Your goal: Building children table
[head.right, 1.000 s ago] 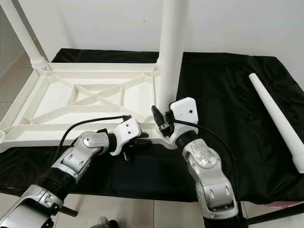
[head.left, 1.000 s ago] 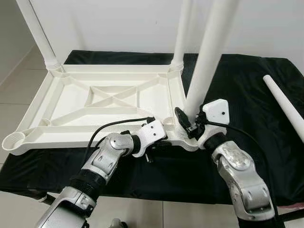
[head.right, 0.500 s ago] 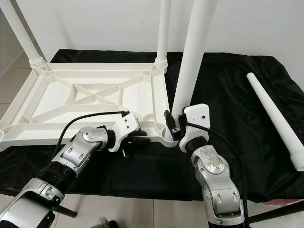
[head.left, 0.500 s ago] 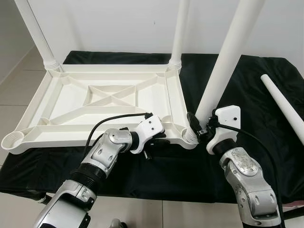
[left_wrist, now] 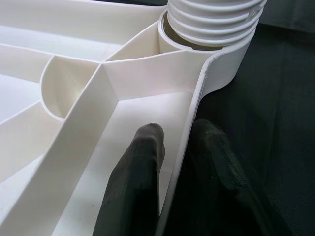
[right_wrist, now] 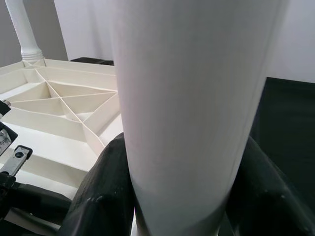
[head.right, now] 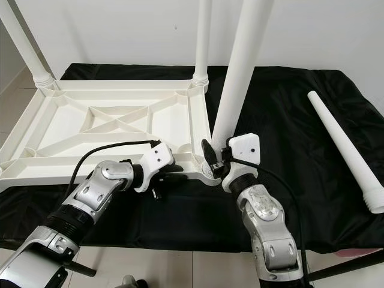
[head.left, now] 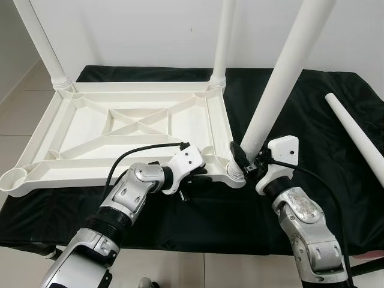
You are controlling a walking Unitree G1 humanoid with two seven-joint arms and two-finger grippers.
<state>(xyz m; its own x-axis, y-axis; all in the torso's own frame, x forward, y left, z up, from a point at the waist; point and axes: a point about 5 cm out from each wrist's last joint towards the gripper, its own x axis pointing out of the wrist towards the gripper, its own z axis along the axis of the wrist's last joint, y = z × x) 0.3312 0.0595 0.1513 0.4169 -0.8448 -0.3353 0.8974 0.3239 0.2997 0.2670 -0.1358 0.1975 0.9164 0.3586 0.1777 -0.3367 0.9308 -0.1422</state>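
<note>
- A white tabletop (head.left: 120,129) lies upside down on a black cloth (head.left: 312,102), ribs facing up, with two legs already standing in its far corner sockets: one far left (head.left: 36,36), one far right (head.left: 223,36).
- The right gripper (head.left: 251,163) pinches the lower end of a third leg (head.left: 288,66), which leans to the right with its foot at the near right corner socket (head.left: 237,174).
- The right wrist view shows what the head views cannot: a black finger (right_wrist: 103,187) pressed to each side of that leg.
- The left gripper (head.left: 195,180) is at the tabletop's near edge, just left of that corner.
- In the left wrist view its fingers (left_wrist: 142,172) straddle the thin rim (left_wrist: 189,132), one inside and one outside, and the leg's ribbed end (left_wrist: 216,17) sits in the socket.
- A fourth leg (head.right: 342,150) lies loose on the cloth, well to the right.
</note>
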